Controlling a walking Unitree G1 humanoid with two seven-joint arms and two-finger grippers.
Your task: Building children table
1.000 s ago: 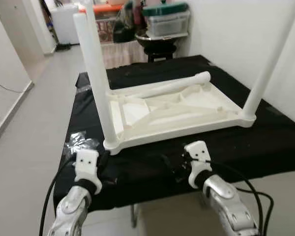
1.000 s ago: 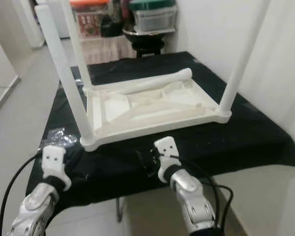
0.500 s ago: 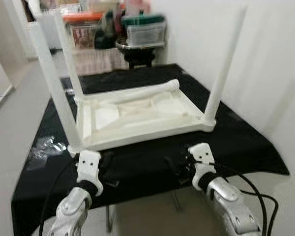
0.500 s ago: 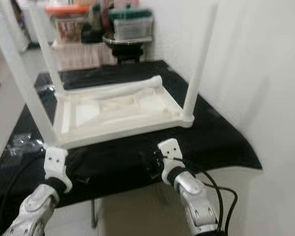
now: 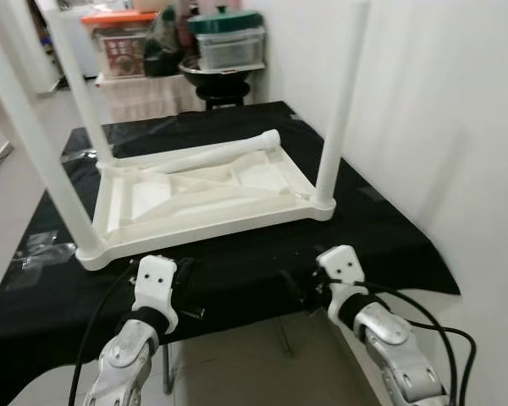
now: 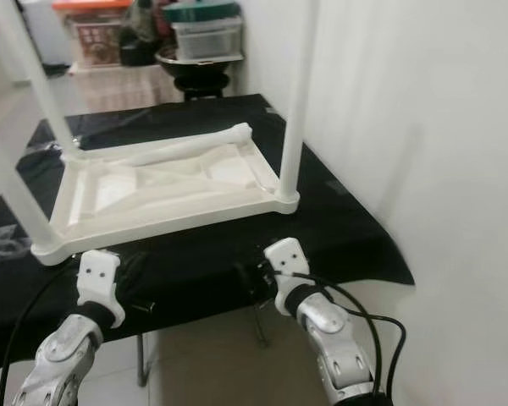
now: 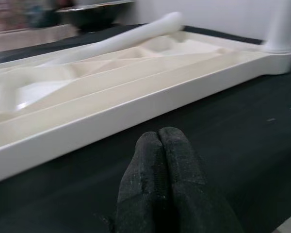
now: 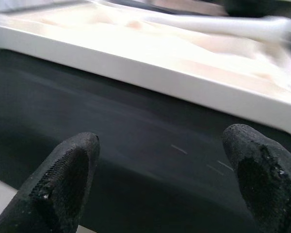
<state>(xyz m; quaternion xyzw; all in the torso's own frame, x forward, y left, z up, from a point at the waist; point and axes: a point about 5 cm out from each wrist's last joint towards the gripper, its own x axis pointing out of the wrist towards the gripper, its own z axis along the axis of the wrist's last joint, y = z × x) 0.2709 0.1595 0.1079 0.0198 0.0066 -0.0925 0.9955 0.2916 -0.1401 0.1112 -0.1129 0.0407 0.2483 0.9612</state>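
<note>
Lying upturned, white table (image 5: pixel 203 199) (three legs up); left end effector (image 7: pixel 159 141) closed, right end effector (image 8: pixel 165 160) spread.

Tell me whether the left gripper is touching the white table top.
Apart. In the left wrist view, the left gripper, fingers pressed shut, sits short of the upturned table top, with a strip of black cloth between them.
</note>
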